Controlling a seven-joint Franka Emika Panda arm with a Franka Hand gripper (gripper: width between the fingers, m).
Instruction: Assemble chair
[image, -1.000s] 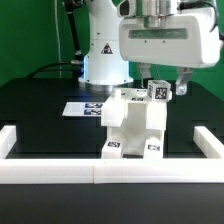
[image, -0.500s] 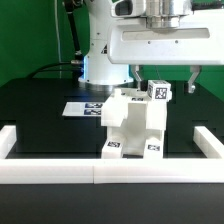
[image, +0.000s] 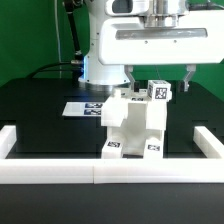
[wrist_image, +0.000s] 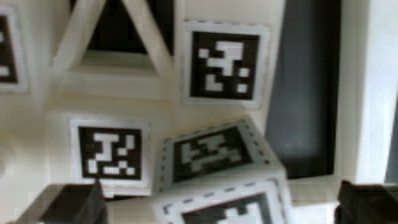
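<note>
The chair (image: 133, 125) stands as a white boxy assembly in the middle of the black table, with tags on its front feet. A white square post (image: 158, 92) with a tag sticks up tilted at its top on the exterior view's right. My gripper (image: 160, 80) hangs just above the chair's top, open, its fingers (image: 133, 76) on either side of that post and nothing held. In the wrist view the tagged parts (wrist_image: 222, 65) fill the picture, and the post's tagged end (wrist_image: 231, 195) lies between my dark fingertips (wrist_image: 71, 205).
White border rails (image: 95, 173) run along the front and both sides of the table. The marker board (image: 82, 107) lies flat behind the chair on the exterior view's left. The arm's white base (image: 100, 60) stands at the back.
My gripper has shifted slightly sideways over the chair, jaws still open. The chair has not moved.
</note>
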